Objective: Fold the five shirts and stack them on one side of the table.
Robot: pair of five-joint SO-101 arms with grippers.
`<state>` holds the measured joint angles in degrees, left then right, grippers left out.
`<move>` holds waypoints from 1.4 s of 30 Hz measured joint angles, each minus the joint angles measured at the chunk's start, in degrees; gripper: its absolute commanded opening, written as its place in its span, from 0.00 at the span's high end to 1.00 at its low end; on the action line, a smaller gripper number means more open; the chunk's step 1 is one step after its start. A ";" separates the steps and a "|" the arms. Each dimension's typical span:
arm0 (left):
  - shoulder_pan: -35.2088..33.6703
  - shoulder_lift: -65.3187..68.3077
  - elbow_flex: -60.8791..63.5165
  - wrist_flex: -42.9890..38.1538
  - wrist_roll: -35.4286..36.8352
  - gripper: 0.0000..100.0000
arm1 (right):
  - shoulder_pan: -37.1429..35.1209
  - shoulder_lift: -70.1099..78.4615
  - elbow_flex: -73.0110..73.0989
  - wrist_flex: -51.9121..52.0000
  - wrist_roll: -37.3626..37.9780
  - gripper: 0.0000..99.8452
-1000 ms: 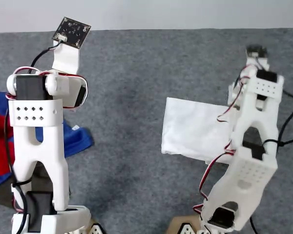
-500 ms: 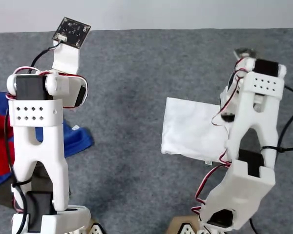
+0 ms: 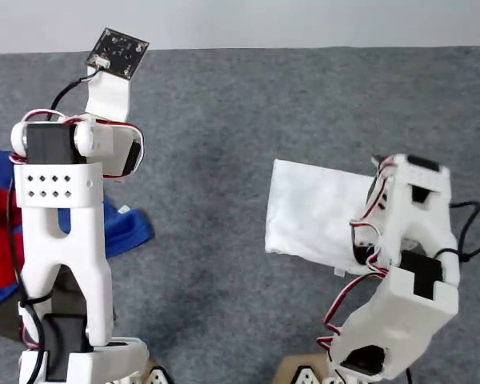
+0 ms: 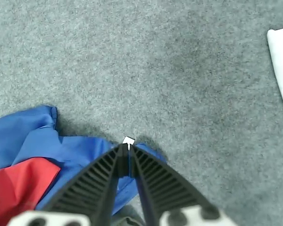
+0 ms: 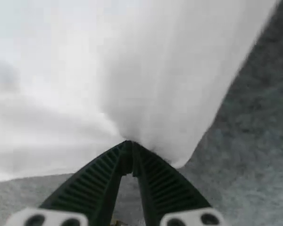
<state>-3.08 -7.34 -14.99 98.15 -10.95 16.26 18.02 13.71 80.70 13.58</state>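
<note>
Both jaws shut over shirts on the grey counter [image 3: 224, 120].
Left jaws closed, empty, above the blue shirt [image 4: 70, 150]'s white tag [image 4: 128, 141], print unreadable; right jaws pinch the white shirt [image 5: 132, 70]'s edge.

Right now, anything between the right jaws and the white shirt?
Nothing visible. The right jaws are shut on the edge of the white cloth shirt, with bare grey carpeted table beside it.

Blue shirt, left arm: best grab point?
Probably the free corner of the blue shirt by its white tag, coming from the bare mat side: it lies flat and uncovered, while the red shirt overlaps the other end.
</note>
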 measured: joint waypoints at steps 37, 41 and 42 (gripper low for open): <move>0.00 -4.48 0.00 0.26 0.00 0.99 | -32.53 -7.30 6.59 -15.21 -6.86 0.99; 0.00 -4.48 0.00 0.26 0.00 0.99 | -32.26 -9.32 -1.67 -5.98 -6.86 0.99; 0.00 -4.48 0.00 0.26 0.00 0.99 | -31.91 -10.90 -3.78 -3.78 -6.86 0.99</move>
<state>-3.08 -11.82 -14.99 98.42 -10.95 -15.65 7.12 9.93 76.92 6.73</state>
